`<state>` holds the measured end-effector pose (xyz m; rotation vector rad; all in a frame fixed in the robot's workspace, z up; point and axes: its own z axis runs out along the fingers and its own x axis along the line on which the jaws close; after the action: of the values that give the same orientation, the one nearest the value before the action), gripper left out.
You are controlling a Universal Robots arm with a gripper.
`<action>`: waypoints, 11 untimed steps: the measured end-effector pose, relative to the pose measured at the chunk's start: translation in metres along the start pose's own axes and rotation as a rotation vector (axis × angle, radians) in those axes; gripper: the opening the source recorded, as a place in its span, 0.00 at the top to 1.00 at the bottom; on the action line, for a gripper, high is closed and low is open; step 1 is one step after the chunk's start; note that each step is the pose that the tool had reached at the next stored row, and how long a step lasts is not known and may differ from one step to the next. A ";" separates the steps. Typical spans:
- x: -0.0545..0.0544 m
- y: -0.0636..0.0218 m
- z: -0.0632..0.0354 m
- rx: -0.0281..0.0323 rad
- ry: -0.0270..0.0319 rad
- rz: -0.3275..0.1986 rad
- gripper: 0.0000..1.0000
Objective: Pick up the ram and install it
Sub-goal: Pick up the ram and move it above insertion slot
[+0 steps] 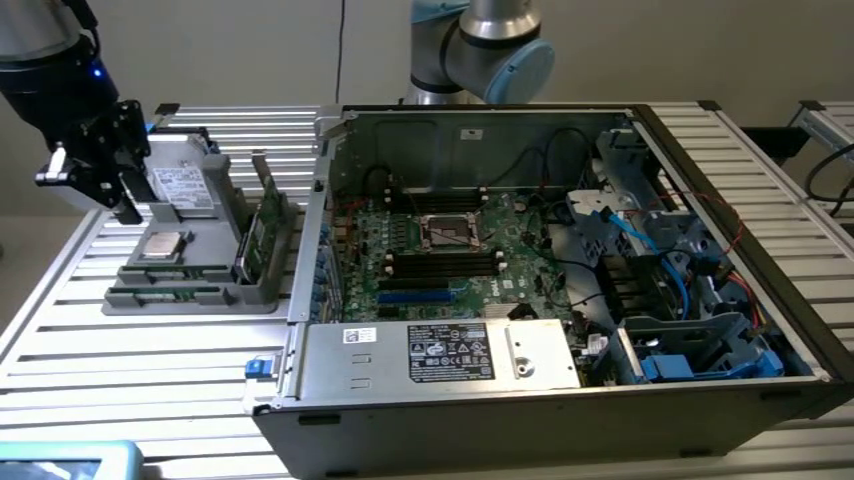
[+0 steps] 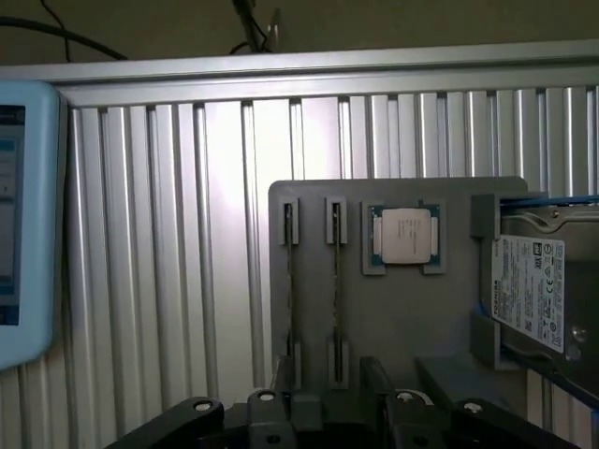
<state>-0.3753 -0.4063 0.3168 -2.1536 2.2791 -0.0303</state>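
The gripper's (image 2: 328, 404) black body sits closest to the wrist camera, hanging above one end of a grey tray (image 2: 398, 318). It is partly open, and it has hold of nothing.

In the exterior view the gripper (image 1: 96, 190) hovers over the tray's (image 1: 200, 292) far-left side, just beside a hard drive (image 1: 180, 185) and above a processor chip (image 1: 164, 245).

The ram (image 1: 263, 225) stands upright on its long edge in the tray's side nearest the exterior camera — two slim green strips, close together and parallel, apart from the gripper. From the wrist camera the ram (image 2: 335, 281) is seen edge-on as thin dark lines held in grey clips, with the processor chip (image 2: 404, 234) just beside it and the hard drive (image 2: 533, 290) beyond that.

Between the tray and the motherboard (image 1: 461, 235) rises the case's metal side wall (image 1: 320, 190). Inside, long black slots (image 1: 441, 262) lie near the middle of the board, and blue cables (image 1: 627, 235) crowd the exterior view's right.

The slatted metal table (image 1: 147, 350) lies bare in front of the tray. A light-blue device (image 1: 60, 462) rests at its near corner, and the same device (image 2: 28, 224) edges the wrist view, well apart from the tray.
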 end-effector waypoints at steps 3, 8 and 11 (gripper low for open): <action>0.000 0.0000 0.0055 0.0002 -0.0002 -0.005 0.58; 0.001 0.0003 0.0145 0.0001 -0.0003 -0.014 0.58; 0.001 0.0003 0.0200 0.0001 -0.0003 -0.017 0.58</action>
<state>-0.3753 -0.4076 0.2968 -2.1732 2.2602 -0.0302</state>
